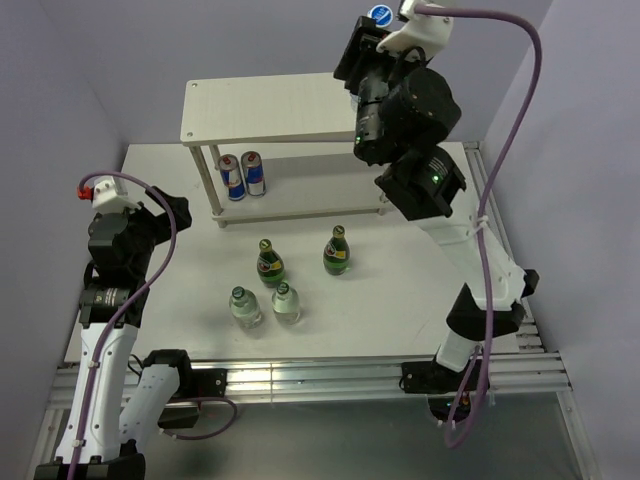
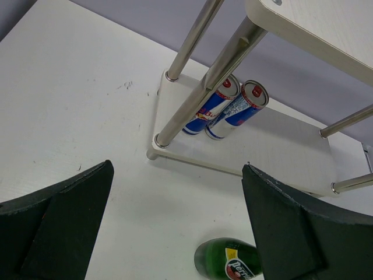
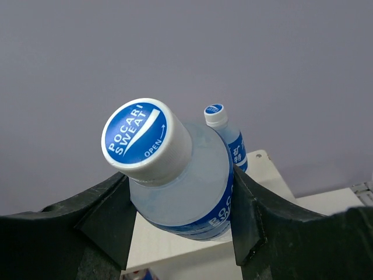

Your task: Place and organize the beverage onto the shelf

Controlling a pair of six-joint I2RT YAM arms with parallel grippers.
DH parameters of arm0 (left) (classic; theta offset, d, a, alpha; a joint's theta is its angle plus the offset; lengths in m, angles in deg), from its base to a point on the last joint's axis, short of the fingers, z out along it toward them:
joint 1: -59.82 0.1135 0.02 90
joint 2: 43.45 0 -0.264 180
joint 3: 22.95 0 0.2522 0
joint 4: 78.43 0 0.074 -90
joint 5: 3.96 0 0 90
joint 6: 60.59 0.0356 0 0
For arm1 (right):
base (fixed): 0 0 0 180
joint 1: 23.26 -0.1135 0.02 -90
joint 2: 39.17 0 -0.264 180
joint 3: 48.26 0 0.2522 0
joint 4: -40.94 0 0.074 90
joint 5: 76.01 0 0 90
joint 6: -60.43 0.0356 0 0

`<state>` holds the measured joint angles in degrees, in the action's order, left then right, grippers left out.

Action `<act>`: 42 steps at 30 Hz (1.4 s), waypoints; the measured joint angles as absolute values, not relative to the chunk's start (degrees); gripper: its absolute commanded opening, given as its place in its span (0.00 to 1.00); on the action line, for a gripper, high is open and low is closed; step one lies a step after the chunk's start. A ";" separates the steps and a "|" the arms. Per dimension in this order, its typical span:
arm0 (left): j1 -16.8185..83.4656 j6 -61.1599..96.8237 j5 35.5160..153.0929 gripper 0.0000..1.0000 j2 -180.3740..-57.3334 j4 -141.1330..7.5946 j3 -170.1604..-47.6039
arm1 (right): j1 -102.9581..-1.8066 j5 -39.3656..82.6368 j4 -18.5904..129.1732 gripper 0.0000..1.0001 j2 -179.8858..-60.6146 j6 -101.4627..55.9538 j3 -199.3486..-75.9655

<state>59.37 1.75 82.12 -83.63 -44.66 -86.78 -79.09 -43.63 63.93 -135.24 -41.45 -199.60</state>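
shelf (image 1: 270,110) matt wood; 2 cans (image 2: 236,114) glossy, probably metal

Shelf (image 1: 270,108) stands along the table's (image 1: 420,300) far edge. 2 red-blue cans (image 1: 231,177) are upright side by side on the lower tier, near its left front leg. Mid-table: 2 green bottles (image 1: 270,263), w/ 2 clear bottles (image 1: 244,306) just toward the near edge, all upright. R arm (image 1: 420,110) reaches over the shelf's right end, blue-capped bottle (image 1: 380,14) at its tip. L arm (image 1: 115,250) is by the table's left edge.
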 measured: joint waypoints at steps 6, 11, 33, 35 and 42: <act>59.37 1.75 82.14 0.99 -83.57 -44.66 -86.78 | -75.15 -40.51 66.95 0.00 -140.29 -40.92 -201.20; 60.60 1.77 82.32 0.99 -83.28 -44.66 -86.78 | -71.13 -34.91 71.08 0.00 -143.50 -36.95 -201.20; 61.04 1.77 82.32 0.99 -83.28 -44.63 -86.75 | -62.22 -24.64 79.75 0.00 -145.60 -21.47 -199.56; 61.15 1.77 82.32 0.99 -83.28 -44.66 -86.75 | -62.04 -24.44 80.08 0.00 -145.80 -20.90 -199.47; 61.23 1.77 82.34 0.99 -83.28 -44.66 -86.75 | -61.49 -23.70 78.60 0.09 -146.19 -18.85 -197.24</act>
